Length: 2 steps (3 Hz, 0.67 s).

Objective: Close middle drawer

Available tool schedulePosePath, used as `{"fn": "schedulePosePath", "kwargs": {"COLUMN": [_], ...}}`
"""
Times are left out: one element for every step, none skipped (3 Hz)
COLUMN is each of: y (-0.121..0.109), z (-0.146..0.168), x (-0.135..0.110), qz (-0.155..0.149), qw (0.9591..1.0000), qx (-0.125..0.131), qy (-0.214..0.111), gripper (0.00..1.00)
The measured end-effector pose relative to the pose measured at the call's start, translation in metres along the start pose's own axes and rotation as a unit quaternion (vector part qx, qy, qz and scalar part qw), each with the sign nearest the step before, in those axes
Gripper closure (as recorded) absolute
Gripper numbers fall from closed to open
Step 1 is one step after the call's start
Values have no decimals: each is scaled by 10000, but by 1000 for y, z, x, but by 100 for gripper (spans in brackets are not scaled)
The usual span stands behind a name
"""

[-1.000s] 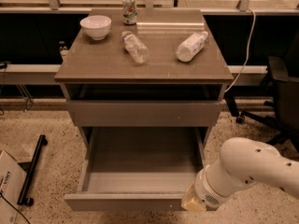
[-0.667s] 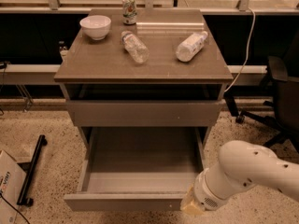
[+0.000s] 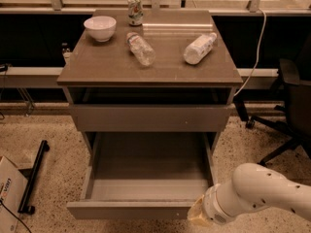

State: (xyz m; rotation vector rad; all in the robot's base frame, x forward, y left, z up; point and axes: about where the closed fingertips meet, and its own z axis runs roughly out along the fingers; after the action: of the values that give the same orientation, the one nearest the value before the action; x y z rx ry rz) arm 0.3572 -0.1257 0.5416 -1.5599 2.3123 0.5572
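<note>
The middle drawer is pulled far out of the grey-brown cabinet, and its deep plain box is empty. Its low front panel faces me near the bottom of the view. My gripper is at the end of the white arm, which comes in from the lower right. The gripper sits right at the right end of that front panel, at the same height. A taller flat front panel above the open drawer is shut.
On the cabinet top stand a white bowl and a can, with a clear bottle and a white bottle lying down. An office chair is at the right. A black bar and a cardboard box lie on the floor at the left.
My arm and gripper have shifted slightly down, at the right end of the drawer's front panel. The drawer has not visibly moved.
</note>
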Motion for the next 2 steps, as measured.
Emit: {"fn": "schedulePosePath", "kwargs": {"y": [-11, -28], "z": [27, 59], "x": [13, 24], "qz": [45, 121], "qw": [9995, 9987], "qx": [-104, -188], "qy": [-292, -459], "gripper": [100, 100]}}
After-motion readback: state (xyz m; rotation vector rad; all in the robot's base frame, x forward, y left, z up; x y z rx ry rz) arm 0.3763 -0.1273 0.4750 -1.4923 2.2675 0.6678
